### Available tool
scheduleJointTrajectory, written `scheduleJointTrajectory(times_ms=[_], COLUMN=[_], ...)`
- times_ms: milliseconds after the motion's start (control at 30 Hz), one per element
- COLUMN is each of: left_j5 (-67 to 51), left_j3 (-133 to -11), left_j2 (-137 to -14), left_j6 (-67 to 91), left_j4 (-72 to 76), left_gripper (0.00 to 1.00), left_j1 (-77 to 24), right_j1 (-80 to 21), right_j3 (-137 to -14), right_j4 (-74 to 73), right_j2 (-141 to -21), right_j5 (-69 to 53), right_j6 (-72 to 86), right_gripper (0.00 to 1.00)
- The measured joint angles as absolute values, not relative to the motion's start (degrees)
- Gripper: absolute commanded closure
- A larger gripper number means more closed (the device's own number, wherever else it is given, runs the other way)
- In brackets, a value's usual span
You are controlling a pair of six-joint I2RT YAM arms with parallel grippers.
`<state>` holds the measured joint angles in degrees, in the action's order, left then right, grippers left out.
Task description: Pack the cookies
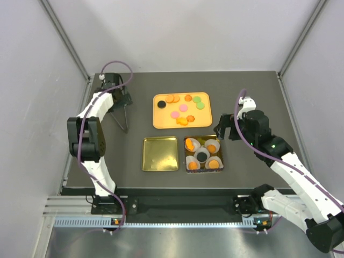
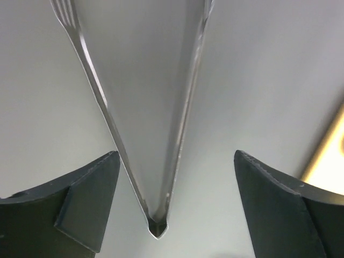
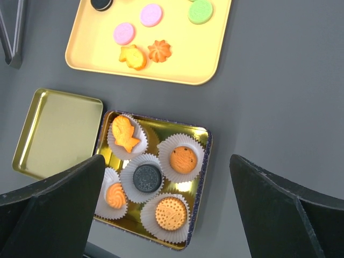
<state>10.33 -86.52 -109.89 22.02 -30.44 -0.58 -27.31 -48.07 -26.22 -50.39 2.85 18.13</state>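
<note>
Several loose cookies (image 1: 183, 107) in orange, pink, green and black lie on the yellow tray (image 1: 161, 121). A gold tin (image 3: 201, 161) holds cookies in white paper cups: a fish shape (image 3: 127, 134), a black one (image 3: 147, 178) and three orange ones. My right gripper (image 3: 167, 161) hangs open over the tin, empty; in the top view it (image 1: 228, 128) is at the tin's right. My left gripper (image 2: 176, 161) is open at the back left (image 1: 119, 97). Metal tongs (image 2: 156, 223) lie on the table between its fingers, untouched.
The tin's gold lid (image 1: 160, 153) lies face up left of the tin. The tongs (image 1: 122, 117) rest left of the tray. Grey walls enclose the dark table on three sides. Both arm bases stand at the near edge.
</note>
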Motion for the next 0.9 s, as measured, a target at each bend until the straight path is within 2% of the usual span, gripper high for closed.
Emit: scheduleJointTrajectory(times_ms=[133,333,433,700,900], left_j5=[10.04,9.02,6.87,3.09,1.02], left_j3=[-85.38,-67.99,-59.66,-46.63,-41.5], left_j2=[-103.92,-82.76,-76.51,-74.26,-74.13], left_j6=[23.24,26.5,28.14,32.84,35.86], left_j4=[-31.86,-31.99,-32.67,-35.18,-32.36], left_gripper=[0.24,0.33,0.37,0.41,0.49], left_j1=[-1.85,-11.84,-13.3,-16.58,-18.24], right_j1=[-27.29,-27.59,-28.29,-30.17,-30.98], right_j3=[-48.07,-47.99,-47.22,-45.41,-44.88], right_j4=[-26.22,-26.11,-25.17,-22.65,-21.82], right_j2=[-50.43,-52.01,-52.8,-54.35,-55.18], right_j5=[2.37,0.62,-0.27,-0.8,-0.75], right_j6=[18.04,18.06,18.2,19.62,20.16], right_gripper=[0.0,0.0,0.0,0.0,0.0])
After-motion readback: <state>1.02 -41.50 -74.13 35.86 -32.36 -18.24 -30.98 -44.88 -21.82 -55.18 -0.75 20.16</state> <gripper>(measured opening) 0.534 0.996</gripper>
